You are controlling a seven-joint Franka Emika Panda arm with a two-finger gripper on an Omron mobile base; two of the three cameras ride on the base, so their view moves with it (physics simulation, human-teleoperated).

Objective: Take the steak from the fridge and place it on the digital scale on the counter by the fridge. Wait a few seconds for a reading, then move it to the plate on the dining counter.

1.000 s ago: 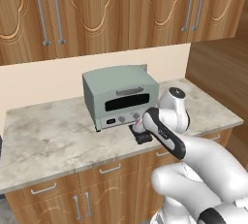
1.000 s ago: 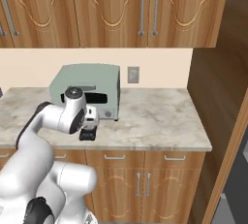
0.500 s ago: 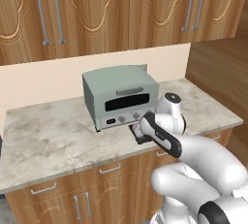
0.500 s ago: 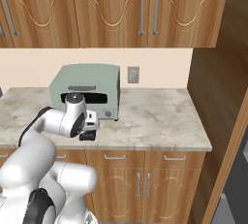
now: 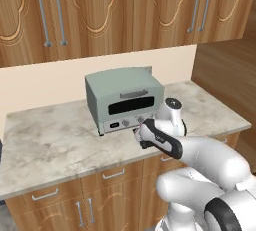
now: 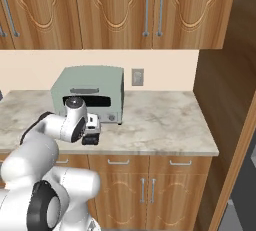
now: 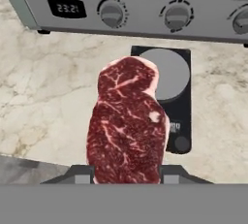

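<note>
1. Over the last second the hand (image 6: pixel 90 134) had been lowered slightly toward the surface (image 6: pixel 165 125).
2. The steak (image 7: pixel 127 128) was held clamped in the hand above the digital scale (image 7: pixel 170 99), overlapping its grey disc.
3. The toaster oven (image 5: pixel 125 100) stood just behind.
4. If released off-centre, the steak could be left draped over the scale's edge, spoiling the reading.

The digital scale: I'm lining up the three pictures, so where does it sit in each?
Left base view: the digital scale peeks out, dark, under the arm's wrist, ahead of the toaster oven.
Right base view: a black block on the counter, below the wrist, in front of the oven's middle.
Hand view: centre right, partly behind the held steak.
Shared landmark: the toaster oven's knob panel.
</note>
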